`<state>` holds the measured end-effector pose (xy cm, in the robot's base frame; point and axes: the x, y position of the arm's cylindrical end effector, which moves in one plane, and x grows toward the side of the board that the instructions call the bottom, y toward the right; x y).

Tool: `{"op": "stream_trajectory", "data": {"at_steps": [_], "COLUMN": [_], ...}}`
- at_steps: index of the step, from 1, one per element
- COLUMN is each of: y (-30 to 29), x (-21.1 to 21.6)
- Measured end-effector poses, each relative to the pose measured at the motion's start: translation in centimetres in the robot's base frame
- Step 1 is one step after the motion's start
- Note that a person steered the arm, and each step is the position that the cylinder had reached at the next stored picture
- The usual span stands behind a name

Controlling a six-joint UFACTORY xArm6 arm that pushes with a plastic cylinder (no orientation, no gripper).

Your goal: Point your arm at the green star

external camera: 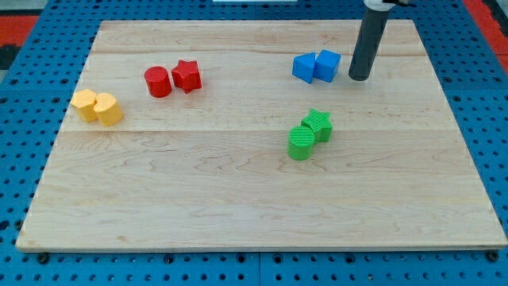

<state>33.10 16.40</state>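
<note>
The green star [319, 125] lies right of the board's middle, touching a green cylinder [301, 143] at its lower left. My tip [359, 78] rests on the board at the view's upper right, above and to the right of the green star and apart from it. The tip stands just right of two blue blocks [316, 67].
A red cylinder [158, 82] and a red star [187, 75] sit together at the upper left. Two yellow blocks [98, 106] sit near the left edge. The wooden board [254, 206] lies on a blue pegboard surface.
</note>
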Motion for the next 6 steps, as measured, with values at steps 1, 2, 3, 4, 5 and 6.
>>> {"op": "stream_trajectory", "data": {"at_steps": [1, 2, 3, 4, 5, 6], "y": [0.0, 0.0, 0.0, -1.7, -3.3, -1.5], "x": [-0.4, -0.4, 1.1, 1.6, 2.5, 6.0]}}
